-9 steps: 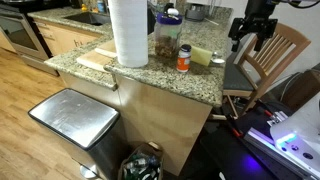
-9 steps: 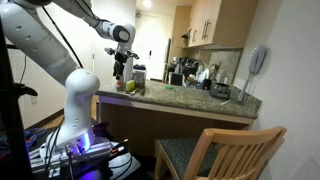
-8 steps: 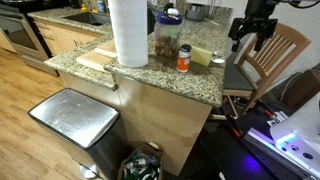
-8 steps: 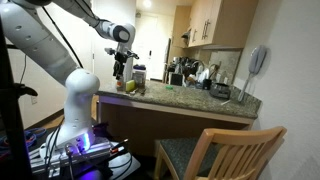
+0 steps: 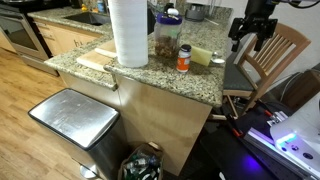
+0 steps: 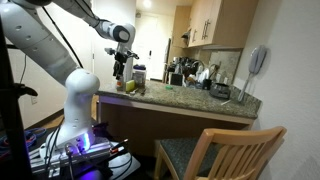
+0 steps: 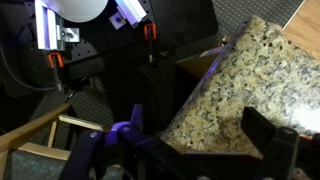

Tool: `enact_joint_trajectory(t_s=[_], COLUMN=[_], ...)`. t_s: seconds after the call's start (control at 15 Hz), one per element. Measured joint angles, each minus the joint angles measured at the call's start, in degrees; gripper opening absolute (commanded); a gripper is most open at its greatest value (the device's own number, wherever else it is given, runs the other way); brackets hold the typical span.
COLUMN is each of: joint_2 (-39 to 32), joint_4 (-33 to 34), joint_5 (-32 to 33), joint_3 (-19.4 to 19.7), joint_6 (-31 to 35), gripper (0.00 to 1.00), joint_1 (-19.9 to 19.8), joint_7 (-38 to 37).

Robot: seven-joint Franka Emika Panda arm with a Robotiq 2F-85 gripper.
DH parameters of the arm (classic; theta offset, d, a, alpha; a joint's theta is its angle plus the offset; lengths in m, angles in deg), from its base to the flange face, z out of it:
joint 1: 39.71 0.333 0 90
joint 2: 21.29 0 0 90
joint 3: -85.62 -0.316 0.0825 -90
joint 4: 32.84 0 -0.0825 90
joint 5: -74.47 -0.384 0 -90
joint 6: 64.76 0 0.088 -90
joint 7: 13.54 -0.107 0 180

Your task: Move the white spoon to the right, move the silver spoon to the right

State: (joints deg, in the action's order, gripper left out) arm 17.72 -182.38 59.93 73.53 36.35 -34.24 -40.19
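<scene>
Stage: start, neither move looks done | your pincer (image 5: 252,36) spread, empty, hanging past the right end of the bench (image 5: 140,72) | spoons: you can spot one on the counter, by the pale yellow item

Dim wrist view, bright countertop glare

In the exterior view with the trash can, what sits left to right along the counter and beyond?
paper towel roll → orange-labelled bottle → pale yellow item → end effector → wooden chair
</scene>
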Motion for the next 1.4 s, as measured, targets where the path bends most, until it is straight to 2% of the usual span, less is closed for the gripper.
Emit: enact_joint_trajectory(t_s=[0.27, 0.67, 0.8, 1.13, 1.4], joint_2=[0.0, 0.0, 0.0, 0.0, 0.0], joint_4=[0.0, -1.0, -1.7, -2.2, -2.2], joint_5=[1.0, 10.6, 10.2, 5.2, 4.8], joint_3=[-0.2, -2.2, -2.3, -4.2, -4.4], joint_6=[1.0, 15.6, 18.9, 18.3, 18.3], gripper=[1.0, 1.0, 1.0, 1.0, 1.0], joint_1=[0.0, -0.1, -0.2, -0.3, -0.3], joint_7=[0.1, 0.7, -2.0, -16.1, -17.8])
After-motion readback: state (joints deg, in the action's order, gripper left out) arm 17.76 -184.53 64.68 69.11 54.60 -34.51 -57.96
